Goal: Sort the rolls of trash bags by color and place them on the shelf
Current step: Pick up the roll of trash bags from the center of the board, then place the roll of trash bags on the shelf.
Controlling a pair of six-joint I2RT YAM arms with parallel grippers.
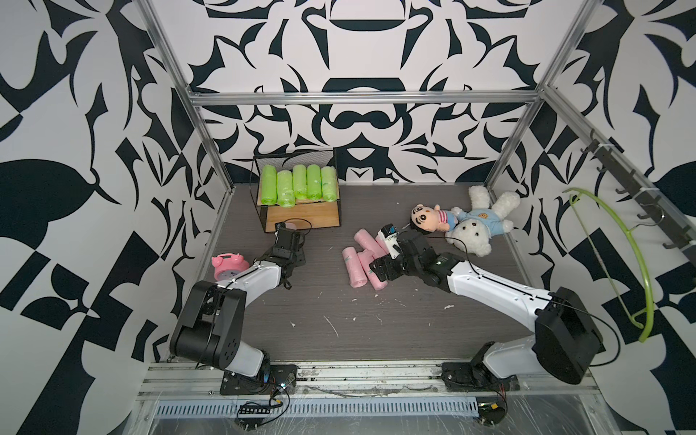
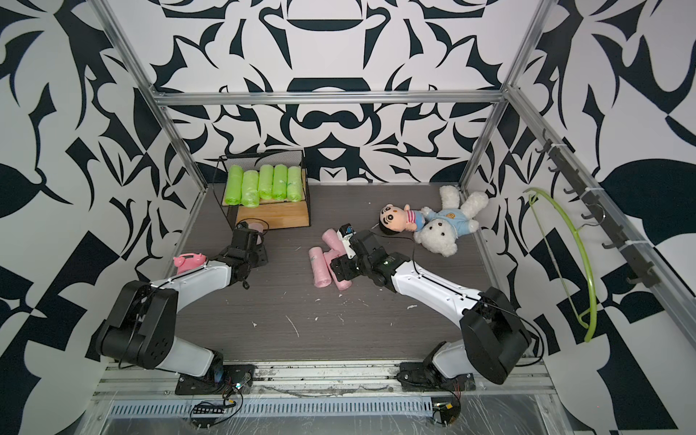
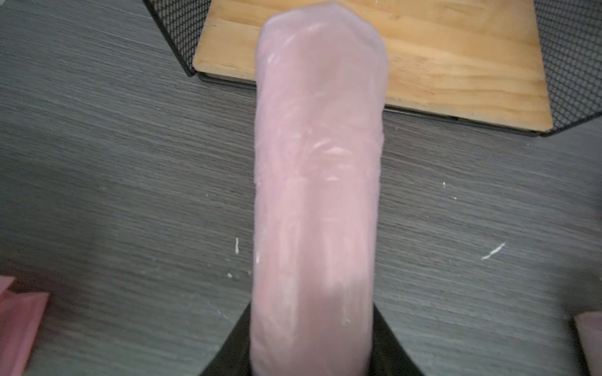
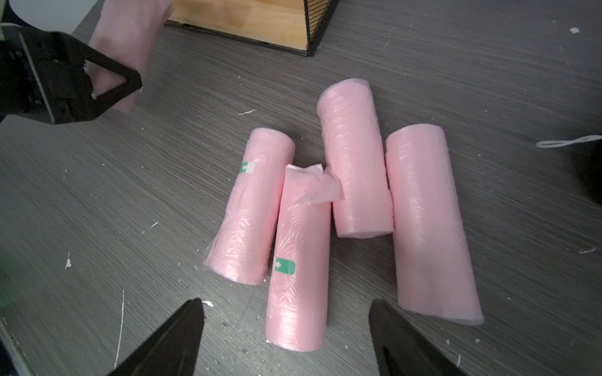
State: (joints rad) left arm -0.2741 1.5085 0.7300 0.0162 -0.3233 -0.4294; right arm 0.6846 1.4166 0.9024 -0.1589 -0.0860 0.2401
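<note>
**Me:** While I watch the left wrist view, I see the left gripper (image 3: 312, 351) closed tight on one pink roll (image 3: 319, 162). The roll's far end is at the front edge of the lower board (image 3: 456, 65) of the shelf (image 1: 301, 218).

**Colleague:** Where does the shelf stand?

**Me:** It stands near the far left corner of the table (image 1: 376, 320). Five green rolls (image 1: 300, 182) lie side by side on its top.

**Colleague:** And the right gripper (image 4: 286, 302)?

**Me:** Its fingers are apart and hold nothing. It hangs just above four pink rolls (image 4: 355, 162), which lie close together near the table's middle.
</note>
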